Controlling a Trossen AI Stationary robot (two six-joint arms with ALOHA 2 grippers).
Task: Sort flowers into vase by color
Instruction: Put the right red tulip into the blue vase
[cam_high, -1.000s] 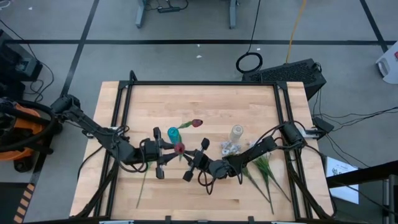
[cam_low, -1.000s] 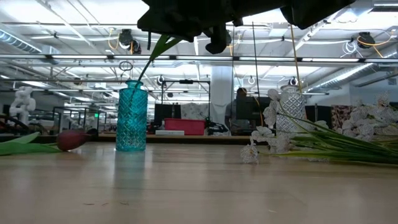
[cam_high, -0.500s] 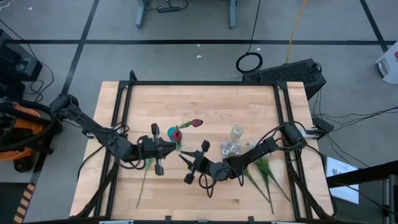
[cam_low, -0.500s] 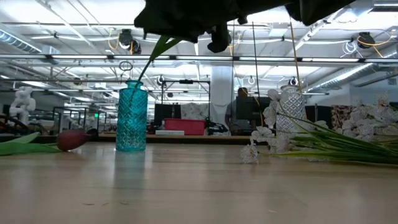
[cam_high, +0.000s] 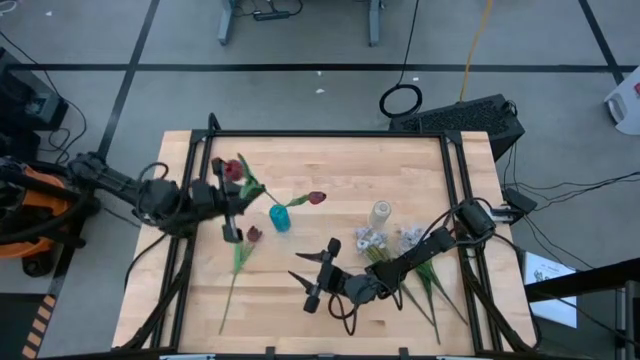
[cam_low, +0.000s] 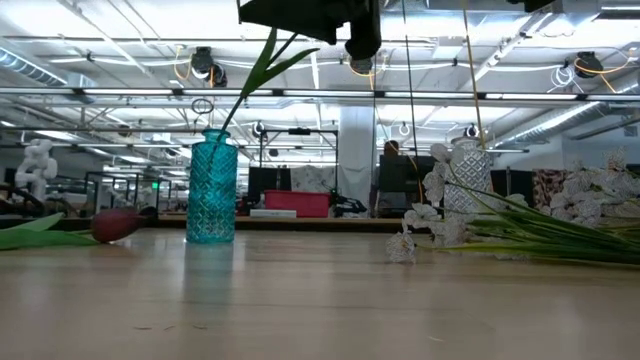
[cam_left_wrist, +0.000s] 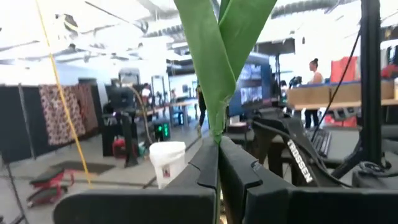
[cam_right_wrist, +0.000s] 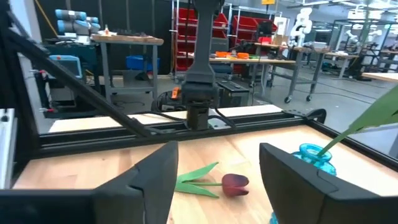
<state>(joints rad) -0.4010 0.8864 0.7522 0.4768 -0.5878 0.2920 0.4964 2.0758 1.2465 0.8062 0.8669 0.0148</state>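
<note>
Fingers of the left gripper (cam_left_wrist: 217, 163) pressed together on the green stem of a dark red tulip-like flower (cam_high: 233, 169) — raised left of the teal cut-glass vase (cam_high: 279, 218). Right gripper (cam_high: 312, 275) fingers spread, holding nothing, below that vase — another red tulip (cam_high: 252, 235) lies on the light wooden surface (cam_high: 330, 170) beside it.

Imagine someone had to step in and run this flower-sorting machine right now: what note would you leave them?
Left gripper: shut on a red flower, lifted near the table's left edge.
Right gripper: open, empty, low over the front middle.
Blue vase: one red flower in it.
Clear vase: nothing visibly in it; white flowers lie beside it.
Another red flower lies on the table.
Done: one red placed.
Left: the held red, the lying red, all whites.
</note>
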